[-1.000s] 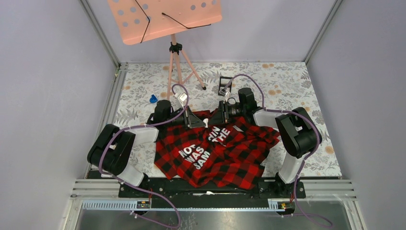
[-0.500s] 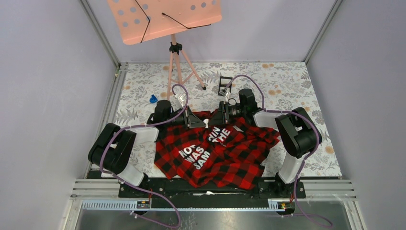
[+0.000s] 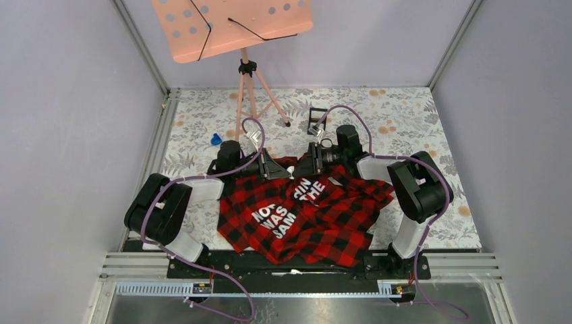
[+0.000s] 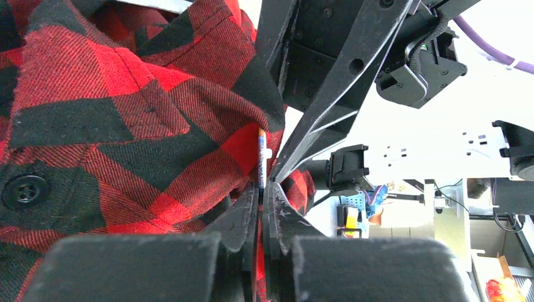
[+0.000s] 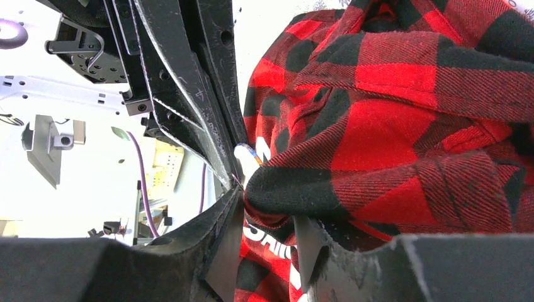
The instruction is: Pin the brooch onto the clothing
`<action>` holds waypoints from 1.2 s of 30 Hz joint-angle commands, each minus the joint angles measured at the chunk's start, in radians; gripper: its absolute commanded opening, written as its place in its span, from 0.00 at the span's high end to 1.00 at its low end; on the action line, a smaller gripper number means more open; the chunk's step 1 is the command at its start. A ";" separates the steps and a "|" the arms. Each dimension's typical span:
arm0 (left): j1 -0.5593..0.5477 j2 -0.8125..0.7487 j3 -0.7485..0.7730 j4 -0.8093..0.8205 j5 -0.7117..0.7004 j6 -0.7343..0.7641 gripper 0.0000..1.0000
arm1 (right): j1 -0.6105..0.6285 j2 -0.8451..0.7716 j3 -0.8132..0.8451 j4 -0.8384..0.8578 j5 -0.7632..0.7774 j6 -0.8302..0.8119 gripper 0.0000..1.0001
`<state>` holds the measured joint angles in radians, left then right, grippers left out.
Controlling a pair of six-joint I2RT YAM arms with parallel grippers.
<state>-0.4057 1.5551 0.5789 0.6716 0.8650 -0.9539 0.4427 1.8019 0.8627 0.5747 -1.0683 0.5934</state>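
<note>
Brooch [image 4: 261,157] sat edge-on, clamped in the left tool [image 4: 260,194] and pressed against a raised fold of the shirt [image 3: 317,226]. The right tool [image 5: 271,206] straddled that fold, jaws apart; whether it gripped was unclear. Pinning looked unfinished: piercing and fastening remained.

Brooch [image 4: 261,157] visible edge-on only, its face hidden; shirt [image 4: 126,113] cropped by both wrist views' edges; music stand [image 3: 229,23] top cut off.
</note>
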 commanded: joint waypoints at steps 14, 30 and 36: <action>-0.007 -0.019 0.016 0.124 0.087 0.024 1.00 | 0.017 0.022 0.023 0.014 -0.008 0.003 0.72; -0.022 -0.049 0.023 0.069 0.105 0.104 1.00 | 0.021 0.047 0.063 -0.109 0.009 -0.035 0.80; -0.032 -0.058 0.027 0.029 0.100 0.132 1.00 | 0.020 0.056 0.084 -0.151 0.044 -0.023 0.82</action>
<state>-0.4099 1.5524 0.5789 0.6373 0.8856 -0.8463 0.4519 1.8359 0.9070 0.4675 -1.1103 0.5964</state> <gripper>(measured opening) 0.030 0.240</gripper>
